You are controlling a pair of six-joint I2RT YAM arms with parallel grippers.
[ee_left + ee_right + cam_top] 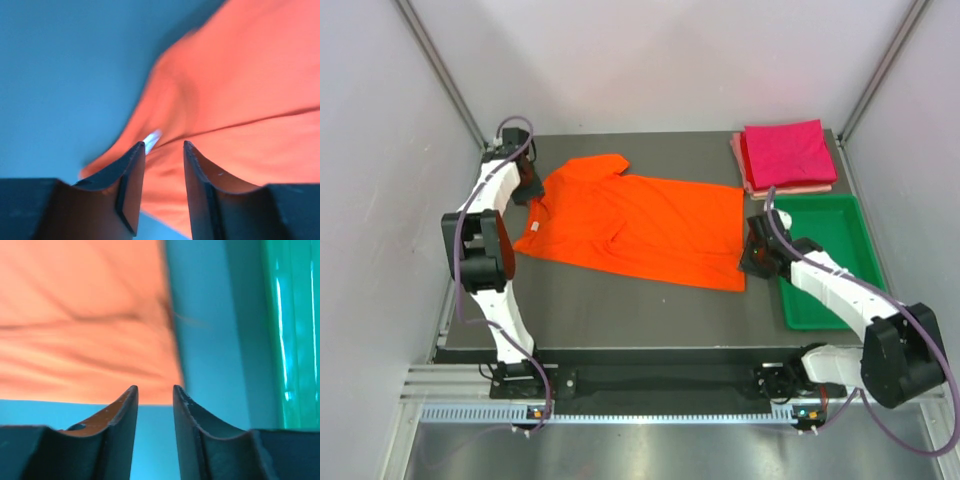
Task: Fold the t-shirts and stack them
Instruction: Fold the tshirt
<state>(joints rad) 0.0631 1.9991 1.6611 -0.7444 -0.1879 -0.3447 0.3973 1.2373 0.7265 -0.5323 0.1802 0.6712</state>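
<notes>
Left hand [163,143] and right hand [154,387]: slightly open, both empty. Pinch the shirt [640,225] edges squarely before you fold.

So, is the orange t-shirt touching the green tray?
Apart. The right wrist view shows a bare strip of table between the edge of the orange t-shirt and the green tray.
</notes>
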